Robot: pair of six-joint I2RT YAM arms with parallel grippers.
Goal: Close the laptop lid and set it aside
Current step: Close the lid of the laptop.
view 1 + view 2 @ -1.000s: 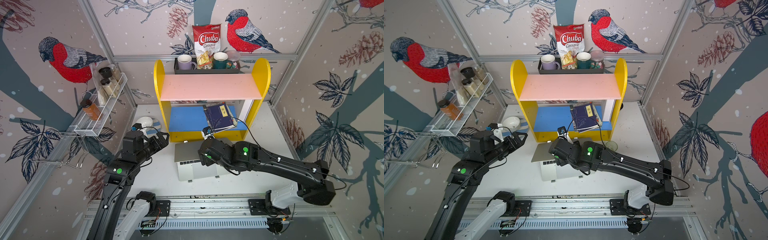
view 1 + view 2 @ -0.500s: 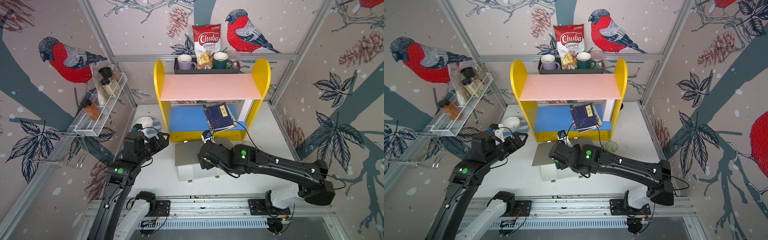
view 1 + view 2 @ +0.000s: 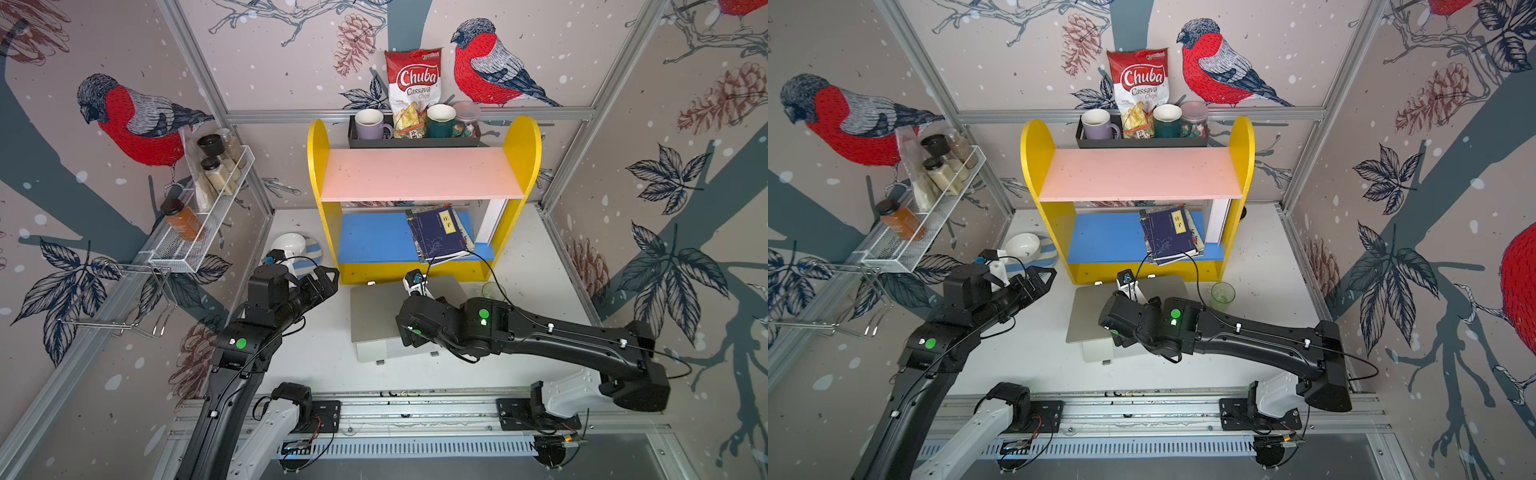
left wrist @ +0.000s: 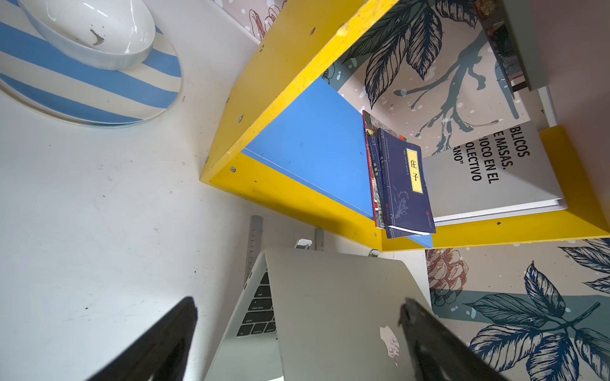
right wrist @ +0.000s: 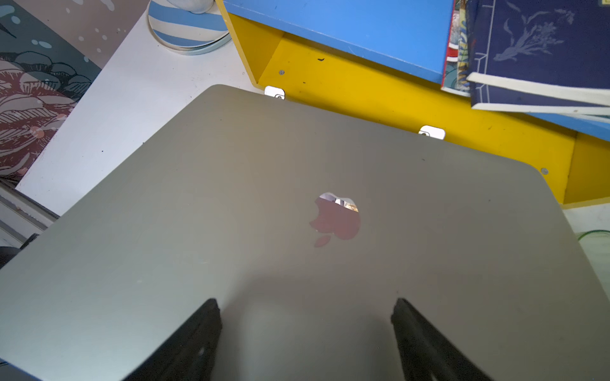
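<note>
The silver-grey laptop [image 3: 372, 353] stands on the table in front of the yellow shelf. Its lid [image 3: 374, 316] [image 3: 1088, 316] is folded low over the keyboard [image 4: 259, 313], with a narrow wedge still showing between them. In the right wrist view the lid's back [image 5: 264, 198] with the apple logo [image 5: 336, 217] fills the picture. My right gripper [image 5: 306, 303] is open, its fingers spread flat over the lid near its free edge, gripping nothing. My left gripper [image 3: 326, 277] [image 4: 297, 306] hangs open to the left of the laptop, apart from it.
The yellow shelf [image 3: 320, 199] holds dark blue books [image 3: 440, 232] on its blue board just behind the laptop. A white bowl [image 3: 289, 245] on a striped plate [image 4: 99, 89] sits at the back left. A clear glass [image 3: 1223, 293] stands right of the laptop. The metal arms of a stand under the laptop show by the lid's hinge side.
The lid has come down further over the laptop's base, and my right gripper has moved down and toward the front with it. The left arm has stayed still.
</note>
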